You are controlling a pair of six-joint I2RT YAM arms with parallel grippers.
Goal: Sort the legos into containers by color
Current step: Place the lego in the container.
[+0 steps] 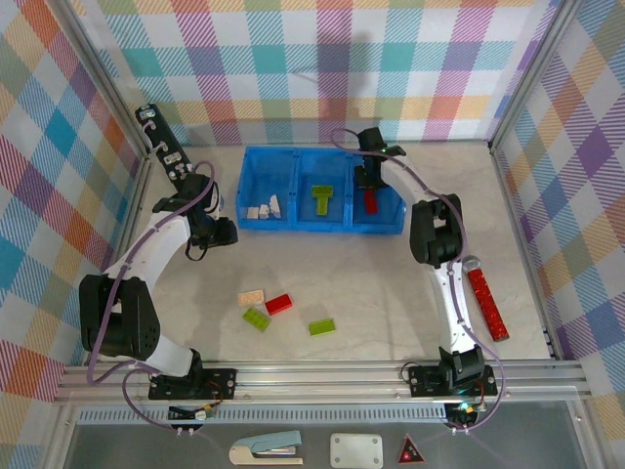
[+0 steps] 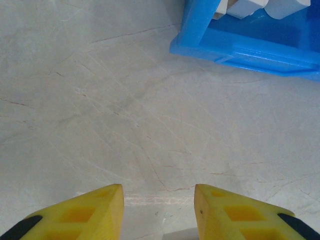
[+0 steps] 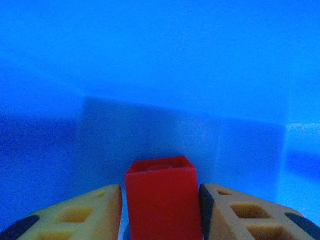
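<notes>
Four bricks lie loose on the table (image 1: 391, 293): a cream brick (image 1: 253, 296), a loose red brick (image 1: 278, 304), a green brick (image 1: 257, 319) and a second green brick (image 1: 321, 327). All sit toward the near edge from the left gripper (image 2: 159, 200), whose fingers stand apart with nothing between them. That arm looks nearer to them. The right gripper (image 3: 160, 189) is down in the right compartment of the blue tray (image 1: 293, 223). Another red brick (image 3: 160, 210) lies lengthwise between its fingers; whether gripped or let go, I cannot tell.

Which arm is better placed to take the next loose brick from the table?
Left. The left pincer is open and empty over bare table, nearer the loose bricks. The right pincer is inside the tray, a red brick between its fingers.
</notes>
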